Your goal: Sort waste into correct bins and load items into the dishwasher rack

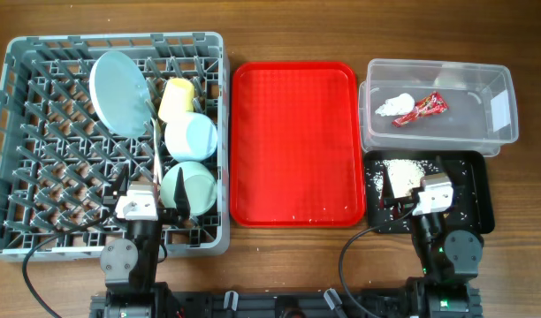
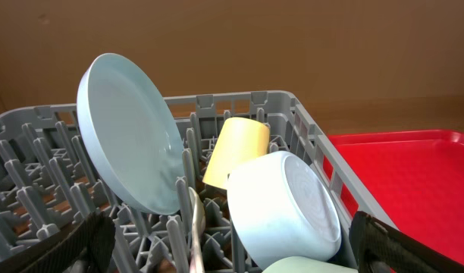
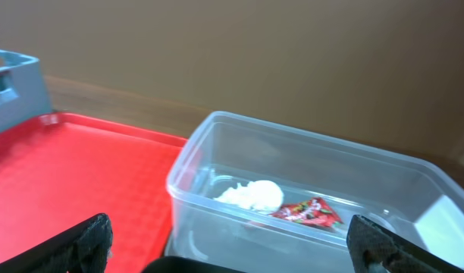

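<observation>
Job not yet complete: plate (image 1: 118, 93) and cup (image 1: 177, 97) stand in rack (image 1: 23, 132) at 9 o'clock; napkin (image 1: 394, 106) and wrapper (image 1: 422, 108) lie in tub (image 1: 500, 88) at 2 o'clock. Left end effector (image 2: 232, 254) and right end effector (image 3: 236, 246) are apart, empty. Next: see to rice on black tray.

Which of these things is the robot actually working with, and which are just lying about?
Part of the job: grey rack, plate, yellow cup, blue bowl, green bowl, cutlery, clear tub, black tray, napkin, wrapper, rice.
Just lying about: red tray, table.
</observation>
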Tool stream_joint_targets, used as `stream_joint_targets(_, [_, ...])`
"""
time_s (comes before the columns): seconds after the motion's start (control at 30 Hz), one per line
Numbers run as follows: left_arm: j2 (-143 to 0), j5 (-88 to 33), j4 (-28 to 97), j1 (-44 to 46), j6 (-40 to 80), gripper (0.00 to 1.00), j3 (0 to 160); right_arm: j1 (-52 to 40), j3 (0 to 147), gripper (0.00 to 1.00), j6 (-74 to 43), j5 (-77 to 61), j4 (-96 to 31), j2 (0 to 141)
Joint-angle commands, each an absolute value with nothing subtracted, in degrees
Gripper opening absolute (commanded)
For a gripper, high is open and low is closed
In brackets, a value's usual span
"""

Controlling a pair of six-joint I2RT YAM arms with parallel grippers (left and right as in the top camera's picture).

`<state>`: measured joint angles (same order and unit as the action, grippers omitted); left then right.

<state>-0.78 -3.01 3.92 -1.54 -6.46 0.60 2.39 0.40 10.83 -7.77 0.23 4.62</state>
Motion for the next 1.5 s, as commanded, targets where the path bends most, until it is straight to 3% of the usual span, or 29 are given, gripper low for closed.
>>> stream_joint_targets(0.0, [-0.2, -2.7, 4.3, -1.2, -7.3, 1.0, 0.3, 2.2, 0.3, 1.0, 11.8, -3.0, 0.3, 4.9])
stream_joint_targets(1.47, [-0.2, -2.7, 4.3, -1.2, -7.3, 1.0, 0.3, 0.9, 0.3, 1.0, 11.9, -2.8, 0.1, 0.2])
